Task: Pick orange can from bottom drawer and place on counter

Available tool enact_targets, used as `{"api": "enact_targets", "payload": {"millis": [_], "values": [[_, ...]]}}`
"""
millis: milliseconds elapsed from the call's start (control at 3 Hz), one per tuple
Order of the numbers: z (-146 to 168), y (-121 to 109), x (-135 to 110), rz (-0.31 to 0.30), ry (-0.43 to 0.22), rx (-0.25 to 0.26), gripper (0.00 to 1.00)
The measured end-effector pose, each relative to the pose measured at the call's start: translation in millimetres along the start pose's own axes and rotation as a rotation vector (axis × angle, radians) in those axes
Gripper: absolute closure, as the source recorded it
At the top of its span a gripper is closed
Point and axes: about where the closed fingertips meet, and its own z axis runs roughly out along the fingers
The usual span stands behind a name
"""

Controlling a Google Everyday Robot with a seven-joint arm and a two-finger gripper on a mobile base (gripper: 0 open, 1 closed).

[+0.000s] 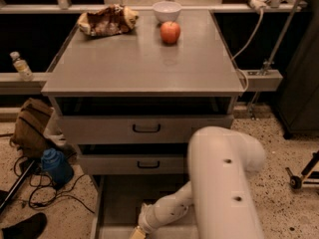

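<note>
A: Where's the gripper?
B: Low inside the open bottom drawer; I cannot tell its grip. Near it the orange can isn't discernible. The counter lies well above.

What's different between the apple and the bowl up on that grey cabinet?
The apple is red-orange and solid; the bowl is white and open-topped. The apple sits nearer the front, the bowl behind it by the back edge. The bowl looks a little wider than the apple. Both stand on the counter, close together. The gripper is far below them, down in the bottom drawer.
</note>
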Motion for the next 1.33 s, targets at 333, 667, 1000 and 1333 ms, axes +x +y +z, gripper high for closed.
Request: {"api": "enact_targets", "payload": {"millis": [333,667,1000,1333], "values": [[5.6,-21.4,8.0,-0.057,0.042,0.075,0.00],[26.1,-22.7,12.7,-0.090,0.021,0.073,0.00],[48.5,-14.7,15.0,-0.104,-0.078,0.029,0.00],[44.8,-16.4,26.3,-0.097,-0.155,0.030,0.00]]}}
